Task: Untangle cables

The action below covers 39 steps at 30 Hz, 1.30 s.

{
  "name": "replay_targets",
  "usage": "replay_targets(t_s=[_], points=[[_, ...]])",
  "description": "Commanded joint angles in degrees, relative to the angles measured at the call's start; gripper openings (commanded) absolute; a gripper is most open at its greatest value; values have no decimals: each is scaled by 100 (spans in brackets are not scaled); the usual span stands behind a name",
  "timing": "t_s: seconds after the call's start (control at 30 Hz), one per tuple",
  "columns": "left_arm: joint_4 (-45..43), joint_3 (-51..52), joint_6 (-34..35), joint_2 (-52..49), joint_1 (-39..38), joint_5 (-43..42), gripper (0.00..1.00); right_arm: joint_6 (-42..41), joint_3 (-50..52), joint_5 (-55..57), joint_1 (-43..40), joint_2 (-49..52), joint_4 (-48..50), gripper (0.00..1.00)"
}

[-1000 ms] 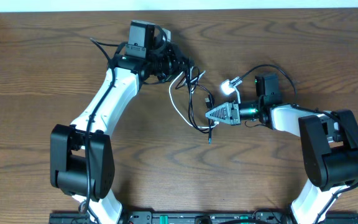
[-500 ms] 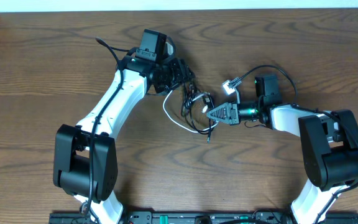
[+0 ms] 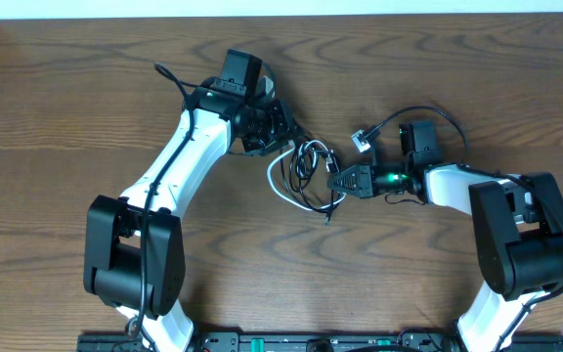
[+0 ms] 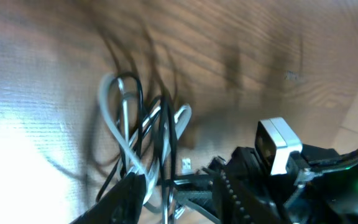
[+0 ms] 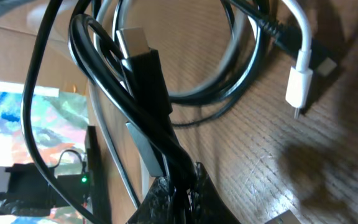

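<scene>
R gripper (image 5: 180,182) closed tight, pinching cables (image 5: 146,79)

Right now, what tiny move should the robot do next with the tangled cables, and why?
Probably ease the right arm back a little, away from the left arm. Its jaws are shut on black strands of the cables, and the loops lie bunched between both arms, so a gentle pull might open them.

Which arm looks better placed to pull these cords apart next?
Right. The right gripper is shut on the black cables, ready to pull; the left gripper sits by the bundle, its grip unclear.
</scene>
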<state>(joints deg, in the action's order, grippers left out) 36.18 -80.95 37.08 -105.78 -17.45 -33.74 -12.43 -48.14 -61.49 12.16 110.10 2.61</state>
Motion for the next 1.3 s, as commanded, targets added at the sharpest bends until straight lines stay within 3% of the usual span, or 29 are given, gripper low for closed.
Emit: replay_targets(t_s=[0.0,0.2,0.33,0.7,0.9,0.97,1.1,1.2,1.27], points=[[46,4,149,111,0,-634,34,48,9,146,146,15,-7,1],[46,4,483,186,-79,-960,35,46,9,162,173,15,-4,1],[184,7,492,181,-319,-426,38,46,9,162,173,15,-4,1],[361,17,1368,48,-1130,1200,43,48,9,157,177,15,-9,1],[181,17,1427,-201,-1167,1596,44,48,9,157,177,15,-9,1],[-20,17,1427,-278,-1167,1731,51,48,9,157,177,15,-9,1],[-374,17,1432,-431,-1167,1753,52,48,9,155,177,15,-11,1],[-393,17,1471,-570,-1167,1755,46,48,9,155,177,15,-11,1],[-393,17,1469,-671,-1167,1753,33,48,9,155,177,15,-11,1]])
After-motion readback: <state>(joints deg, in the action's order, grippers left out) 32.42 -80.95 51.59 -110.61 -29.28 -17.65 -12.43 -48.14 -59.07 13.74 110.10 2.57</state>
